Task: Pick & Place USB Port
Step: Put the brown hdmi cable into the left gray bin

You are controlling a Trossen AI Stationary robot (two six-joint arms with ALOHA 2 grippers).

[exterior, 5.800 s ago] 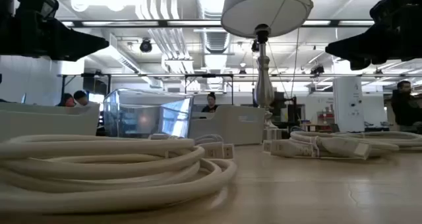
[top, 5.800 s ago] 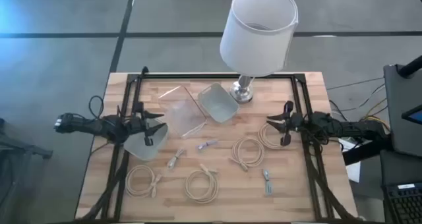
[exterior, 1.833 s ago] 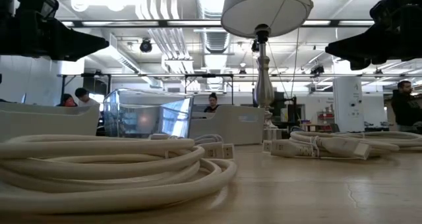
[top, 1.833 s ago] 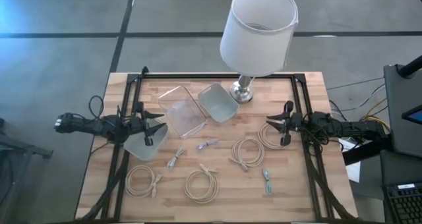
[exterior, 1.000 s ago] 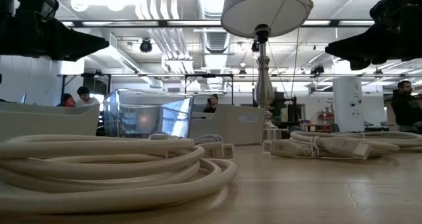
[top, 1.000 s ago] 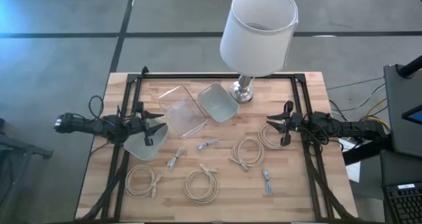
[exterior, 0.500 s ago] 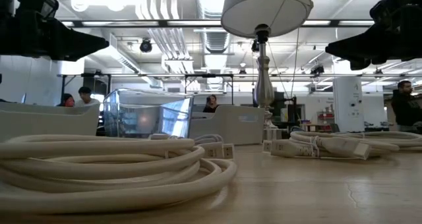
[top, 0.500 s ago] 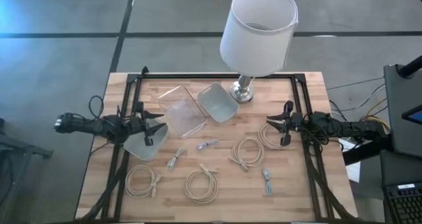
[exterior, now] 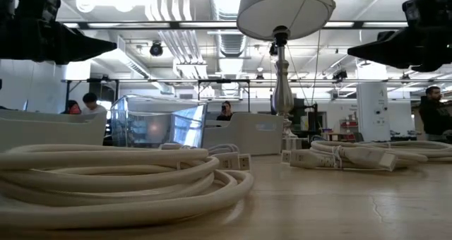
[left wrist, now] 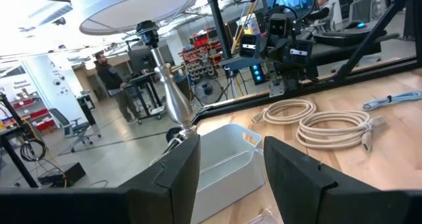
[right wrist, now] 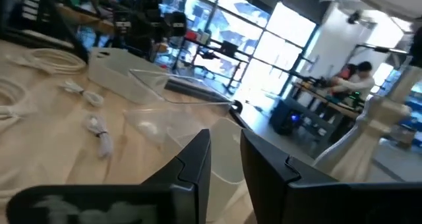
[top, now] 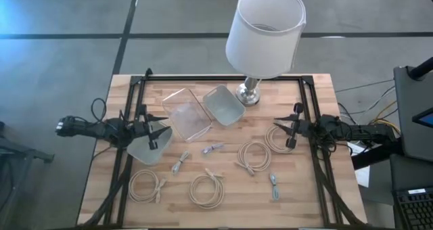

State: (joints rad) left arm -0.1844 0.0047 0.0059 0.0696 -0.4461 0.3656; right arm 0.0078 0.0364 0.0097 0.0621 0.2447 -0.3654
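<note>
High view: left claw (top: 154, 130) and right claw (top: 284, 130) hover with fingers parted, grasping nothing.

Lamp (top: 251, 91) at table's (top: 318, 196) far edge; two bins (top: 222, 105) just left of it — cable coils (top: 254, 155) nearer, in front.
</note>
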